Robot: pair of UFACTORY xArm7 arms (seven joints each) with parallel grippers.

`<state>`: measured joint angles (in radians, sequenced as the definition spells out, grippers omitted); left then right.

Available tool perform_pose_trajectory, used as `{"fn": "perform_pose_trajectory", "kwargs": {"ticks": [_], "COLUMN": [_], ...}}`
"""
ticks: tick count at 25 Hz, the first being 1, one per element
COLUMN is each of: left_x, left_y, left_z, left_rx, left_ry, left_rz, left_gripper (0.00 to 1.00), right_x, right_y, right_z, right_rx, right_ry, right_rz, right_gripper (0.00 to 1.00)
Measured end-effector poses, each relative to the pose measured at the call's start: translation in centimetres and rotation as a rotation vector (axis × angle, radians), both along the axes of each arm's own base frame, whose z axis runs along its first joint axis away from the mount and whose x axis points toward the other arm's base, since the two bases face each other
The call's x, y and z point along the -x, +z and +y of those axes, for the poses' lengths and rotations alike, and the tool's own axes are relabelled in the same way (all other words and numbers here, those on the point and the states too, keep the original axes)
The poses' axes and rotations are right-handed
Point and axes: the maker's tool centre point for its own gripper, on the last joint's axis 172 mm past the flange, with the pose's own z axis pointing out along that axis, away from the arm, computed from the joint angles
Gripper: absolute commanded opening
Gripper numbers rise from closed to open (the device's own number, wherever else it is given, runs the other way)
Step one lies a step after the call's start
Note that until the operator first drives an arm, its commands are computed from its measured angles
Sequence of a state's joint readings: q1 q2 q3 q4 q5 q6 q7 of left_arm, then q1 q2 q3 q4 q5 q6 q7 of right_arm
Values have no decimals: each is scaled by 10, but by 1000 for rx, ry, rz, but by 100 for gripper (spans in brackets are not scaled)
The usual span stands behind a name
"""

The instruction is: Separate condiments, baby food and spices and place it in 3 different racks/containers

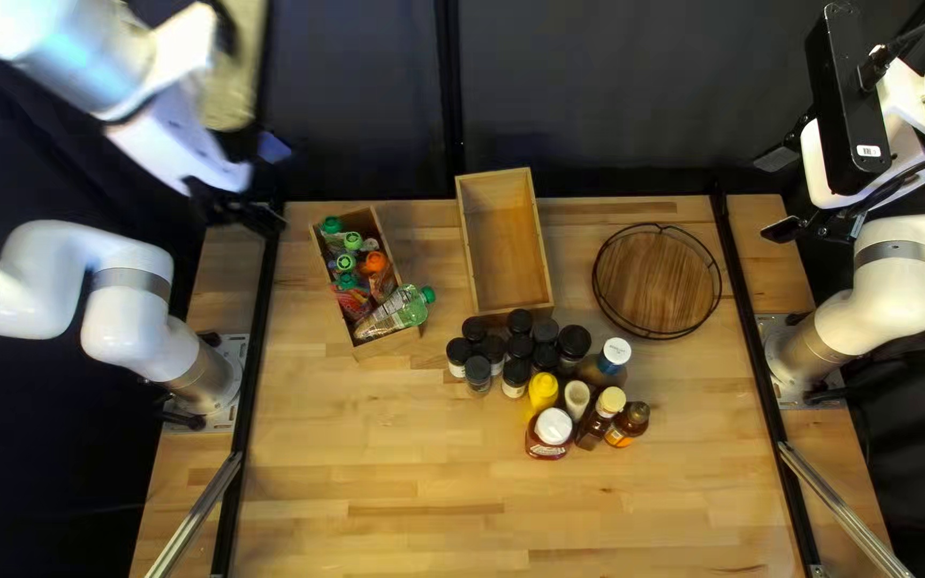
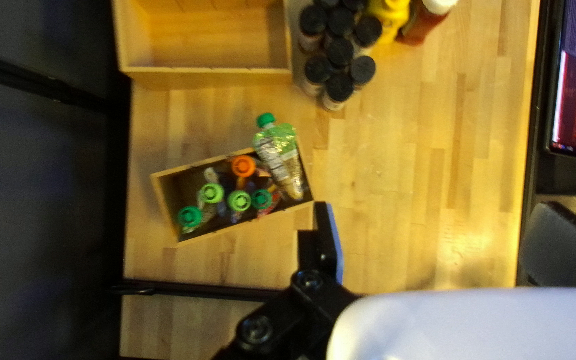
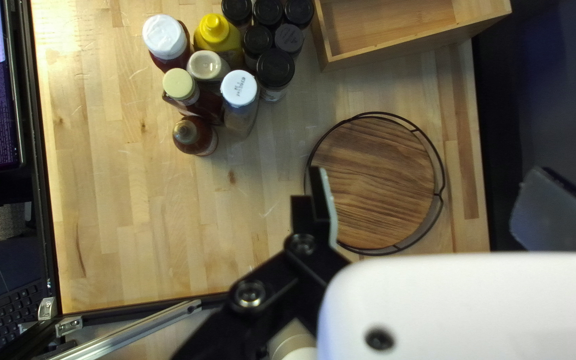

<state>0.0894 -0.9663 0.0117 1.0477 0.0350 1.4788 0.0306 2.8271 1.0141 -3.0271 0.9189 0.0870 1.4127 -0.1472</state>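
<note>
In the top left view, the left hand (image 1: 273, 184) is raised at the upper left and the right hand (image 1: 775, 195) at the upper right. Baby food pouches (image 1: 347, 280) fill a narrow box (image 1: 390, 343) left of centre on the desk (image 1: 377, 471); one green-capped pouch (image 1: 393, 310) leans over its edge. A wider box (image 1: 508, 241) sits at upper centre, a round tray (image 1: 655, 280) right of it. Spice jars (image 1: 518, 321) crowd the middle, with condiment bottles (image 1: 552, 426) just below and to their right.

In the left wrist view, the left hand is open, and the narrow box lies ahead of it.

In the right wrist view, the right hand is open, the tray ahead of it; a yellow bottle (image 3: 216, 37) stands near the spice jars.
</note>
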Motion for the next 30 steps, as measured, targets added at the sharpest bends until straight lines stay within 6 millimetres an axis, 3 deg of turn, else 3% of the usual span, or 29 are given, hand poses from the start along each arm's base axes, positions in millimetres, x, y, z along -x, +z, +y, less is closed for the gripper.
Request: {"fn": "perform_pose_trajectory", "kwargs": {"ticks": [8,30], "left_x": [7,7], "left_y": [-24,-25], "left_z": [16,17], "left_rx": [-27,-29], "left_ry": [15,14], "left_rz": [-26,-27], "left_gripper": [100,100], "right_x": [0,0], "right_y": [0,0], "right_z": [0,0], "right_rx": [0,0], "right_ry": [0,0], "right_rz": [0,0], "right_gripper": [100,100]}}
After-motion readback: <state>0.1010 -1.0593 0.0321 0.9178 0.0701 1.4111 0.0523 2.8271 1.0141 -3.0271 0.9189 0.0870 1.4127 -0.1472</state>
